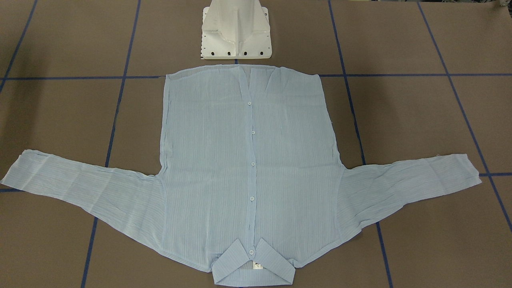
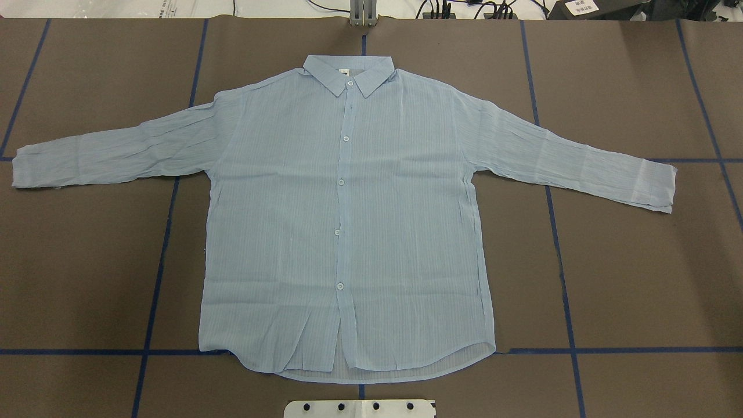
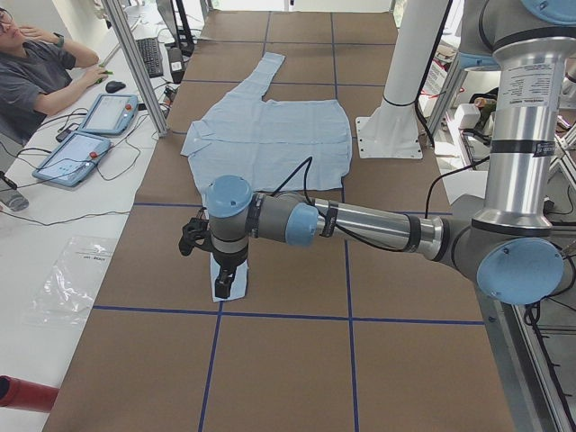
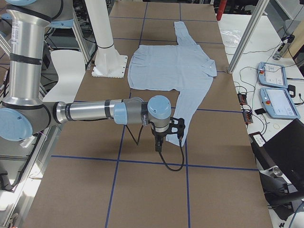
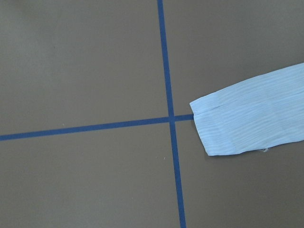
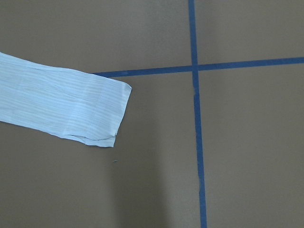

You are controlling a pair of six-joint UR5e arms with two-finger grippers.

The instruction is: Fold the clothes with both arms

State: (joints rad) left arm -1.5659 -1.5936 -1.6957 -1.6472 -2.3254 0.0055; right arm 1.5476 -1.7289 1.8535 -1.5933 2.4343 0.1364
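Observation:
The clothes are one pale-blue button-up shirt (image 2: 348, 220) lying flat and face up on the brown table, collar away from the robot's base and both sleeves spread out. It also fills the front-facing view (image 1: 248, 160). In the exterior left view my left gripper (image 3: 222, 283) hangs over the left sleeve's cuff (image 5: 247, 123). In the exterior right view my right gripper (image 4: 159, 142) hovers by the right sleeve's cuff (image 6: 66, 104). Only the side views show the grippers, so I cannot tell whether they are open or shut. No fingers appear in the wrist views.
The white pedestal base (image 1: 236, 32) stands just beyond the shirt's hem. Blue tape lines (image 2: 157, 278) grid the table. A person (image 3: 31, 72) sits at a side desk with tablets (image 3: 85, 148). Aluminium posts (image 4: 244, 38) stand at the table's edge.

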